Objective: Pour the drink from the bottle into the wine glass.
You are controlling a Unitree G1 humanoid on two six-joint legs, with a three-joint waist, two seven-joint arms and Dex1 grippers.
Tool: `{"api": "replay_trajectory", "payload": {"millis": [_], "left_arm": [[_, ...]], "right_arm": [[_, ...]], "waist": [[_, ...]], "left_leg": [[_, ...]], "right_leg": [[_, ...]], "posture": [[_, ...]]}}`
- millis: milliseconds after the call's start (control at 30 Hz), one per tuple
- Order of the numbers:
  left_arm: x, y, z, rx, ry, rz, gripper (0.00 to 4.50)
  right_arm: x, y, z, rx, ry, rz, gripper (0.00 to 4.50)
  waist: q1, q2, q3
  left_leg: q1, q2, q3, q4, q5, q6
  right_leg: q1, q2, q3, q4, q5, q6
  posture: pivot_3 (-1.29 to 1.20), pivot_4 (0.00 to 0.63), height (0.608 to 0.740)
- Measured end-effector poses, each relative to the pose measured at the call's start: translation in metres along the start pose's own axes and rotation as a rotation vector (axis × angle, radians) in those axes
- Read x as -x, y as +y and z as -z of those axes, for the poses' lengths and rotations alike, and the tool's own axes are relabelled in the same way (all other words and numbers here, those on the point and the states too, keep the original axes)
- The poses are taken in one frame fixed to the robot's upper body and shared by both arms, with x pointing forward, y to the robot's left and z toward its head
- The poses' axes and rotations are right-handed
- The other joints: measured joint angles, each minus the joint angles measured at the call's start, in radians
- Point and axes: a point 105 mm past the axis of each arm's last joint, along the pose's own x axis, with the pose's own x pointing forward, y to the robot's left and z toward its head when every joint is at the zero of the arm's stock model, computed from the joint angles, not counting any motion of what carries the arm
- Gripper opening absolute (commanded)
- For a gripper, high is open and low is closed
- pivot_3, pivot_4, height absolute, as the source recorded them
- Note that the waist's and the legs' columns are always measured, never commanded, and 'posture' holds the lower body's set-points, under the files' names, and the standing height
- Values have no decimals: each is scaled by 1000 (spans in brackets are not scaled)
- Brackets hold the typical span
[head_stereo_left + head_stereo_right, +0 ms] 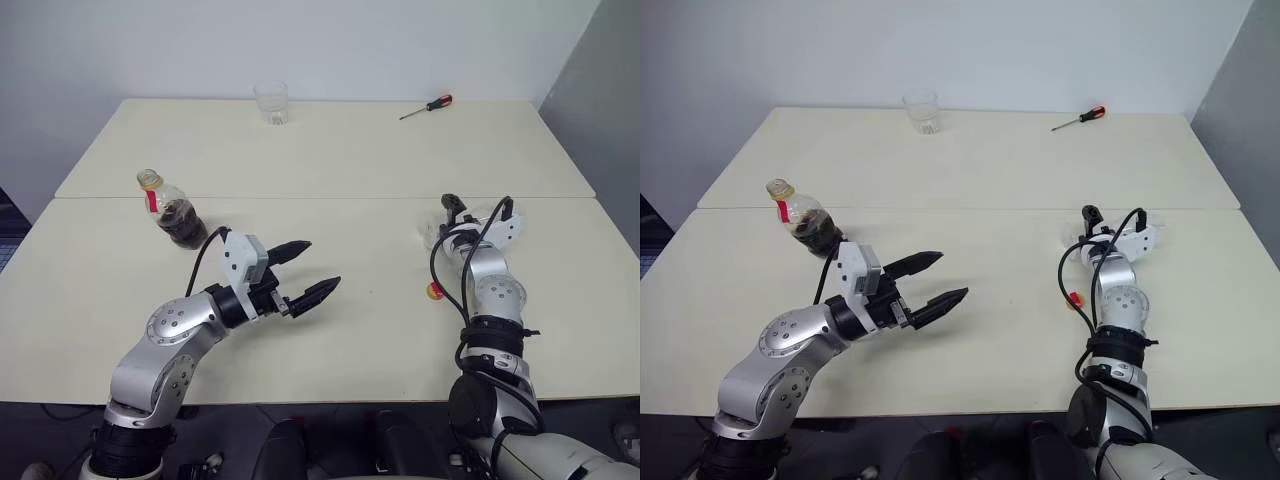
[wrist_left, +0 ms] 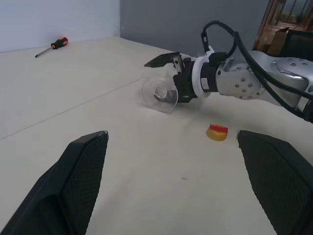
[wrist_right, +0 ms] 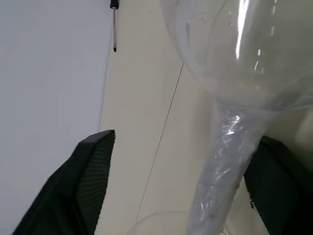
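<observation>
On the table (image 1: 330,170) the count runs as follows. One bottle (image 1: 174,213) with dark drink (image 1: 182,222) in it, at about ten o'clock. One wine glass (image 2: 160,93), lying on its side at about three o'clock. One short clear tumbler (image 1: 271,102) at twelve o'clock, by the far edge. One screwdriver (image 1: 427,106) with a red-and-black handle at about one o'clock. One small yellow-and-red cap (image 2: 217,132), close to the wine glass.
</observation>
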Motion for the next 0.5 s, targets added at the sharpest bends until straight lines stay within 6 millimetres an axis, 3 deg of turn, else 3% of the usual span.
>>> {"api": "replay_trajectory", "payload": {"millis": [167,300,433,500], "left_arm": [[1,-1,2,7,6,-1,4500],[2,-2,2,8,8,0,4500],[2,-2,3,12,11,-4,4500],[3,-2,5,20,19,-16,4500]], "right_arm": [[-2,-6,5,43,19,20,1342],[-2,5,8,105,38,-21,166],[-3,13,21,243,76,-58,155],[-4,31,37,361,107,-124,155]], "waist": [[0,1,0],[0,1,0],[-1,2,1],[-8,3,2]], "left_leg": [[0,0,0,0,0,0],[0,0,0,0,0,0],[-1,0,0,0,0,0],[-1,0,1,-1,0,0]], "right_leg": [[0,0,0,0,0,0],[0,0,0,0,0,0],[-1,0,0,0,0,0],[-2,0,0,0,0,0]], "posture": [[0,150,740],[0,150,740],[0,150,740],[0,150,740]]}}
